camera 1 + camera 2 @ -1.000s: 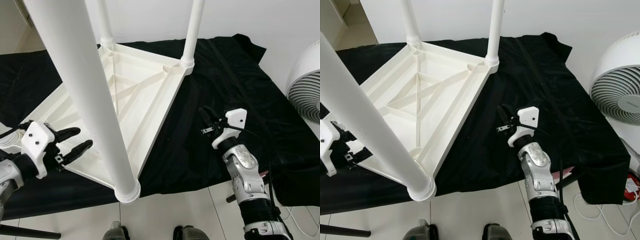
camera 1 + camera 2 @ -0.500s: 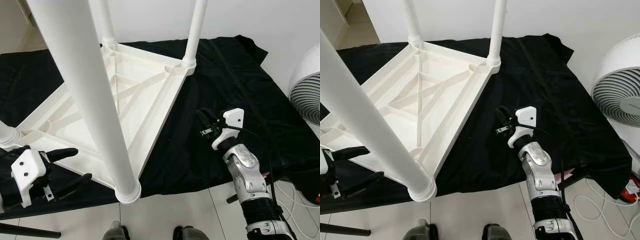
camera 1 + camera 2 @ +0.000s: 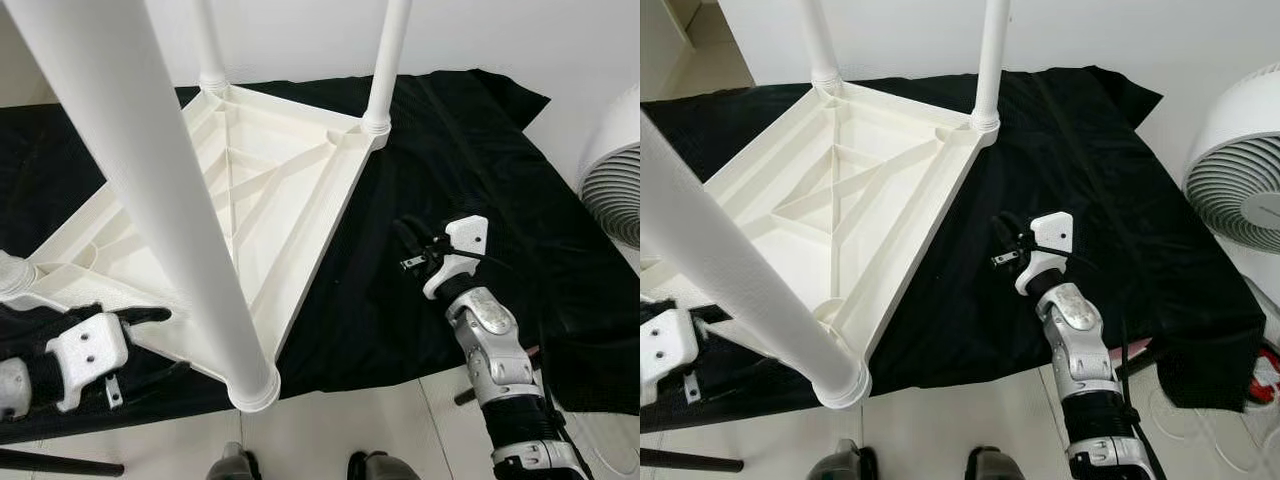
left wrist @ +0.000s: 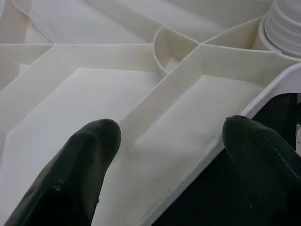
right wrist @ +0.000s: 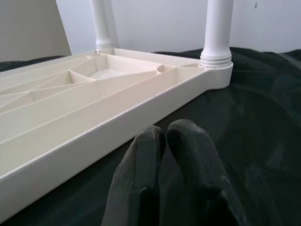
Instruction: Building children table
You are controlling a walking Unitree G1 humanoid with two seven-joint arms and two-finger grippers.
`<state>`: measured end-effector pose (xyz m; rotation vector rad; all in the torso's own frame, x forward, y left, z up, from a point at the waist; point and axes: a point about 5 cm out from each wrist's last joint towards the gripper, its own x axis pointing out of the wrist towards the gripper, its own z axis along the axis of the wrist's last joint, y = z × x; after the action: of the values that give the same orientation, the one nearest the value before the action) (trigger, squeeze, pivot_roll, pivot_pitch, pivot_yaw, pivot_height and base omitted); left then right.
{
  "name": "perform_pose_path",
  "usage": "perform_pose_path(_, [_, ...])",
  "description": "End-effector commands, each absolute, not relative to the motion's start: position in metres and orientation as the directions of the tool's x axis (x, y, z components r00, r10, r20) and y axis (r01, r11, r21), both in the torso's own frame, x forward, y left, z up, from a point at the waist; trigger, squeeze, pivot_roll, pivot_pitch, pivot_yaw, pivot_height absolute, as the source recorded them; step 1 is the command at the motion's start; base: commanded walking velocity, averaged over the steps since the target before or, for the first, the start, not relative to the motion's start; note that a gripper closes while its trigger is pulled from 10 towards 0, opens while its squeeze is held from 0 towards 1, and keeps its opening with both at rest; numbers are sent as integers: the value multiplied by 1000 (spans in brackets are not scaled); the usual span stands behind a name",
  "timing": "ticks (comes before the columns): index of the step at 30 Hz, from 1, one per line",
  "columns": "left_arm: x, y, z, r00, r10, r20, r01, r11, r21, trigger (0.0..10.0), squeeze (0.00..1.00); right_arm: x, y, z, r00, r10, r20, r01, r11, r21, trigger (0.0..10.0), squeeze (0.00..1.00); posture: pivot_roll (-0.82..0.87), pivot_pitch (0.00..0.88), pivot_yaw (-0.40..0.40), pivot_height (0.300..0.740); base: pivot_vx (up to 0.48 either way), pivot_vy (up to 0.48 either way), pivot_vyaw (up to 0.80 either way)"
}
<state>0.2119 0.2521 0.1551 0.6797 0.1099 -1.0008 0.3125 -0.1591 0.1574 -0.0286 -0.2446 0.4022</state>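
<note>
Evidently we are working on the children's table (image 3: 270, 190), which lies upside down on a black cloth (image 3: 460, 150) across the middle and upper left of the frame, its ribbed underside facing up and its white legs (image 3: 385, 60) standing toward the ceiling. We judge it was turned over so the legs could be fitted into the corner sockets, with the cloth sparing the top from scratches.

Our left gripper (image 4: 164, 155) sits at the lower left, at the table's near edge. Its fingers (image 4: 89, 150) are spread wide, one over the ribbed underside and one past the rim above the cloth, so they straddle the edge without closing on it; this looks like a reach to grip the rim.

Our right gripper (image 3: 412, 250) hovers over bare cloth right of centre, fingers pressed together and holding nothing, well apart from the table.

A white fan (image 3: 1240, 190) stands at the right edge. We can read no writing or labels anywhere.
</note>
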Motion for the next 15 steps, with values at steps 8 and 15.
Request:
perform_pose_path(8, [224,258,140,535,-719,-444,824,327,463,10000,0,309,-166,157,905,360,227,-353,933,-72,10000,0,-1,135,78,740,0,0,0])
perform_pose_path(15, [226,267,128,485,-702,-522,858,265,440,10000,0,307,-172,158,913,335,230,-327,942,-76,10000,0,-16,138,89,740,0,0,0])
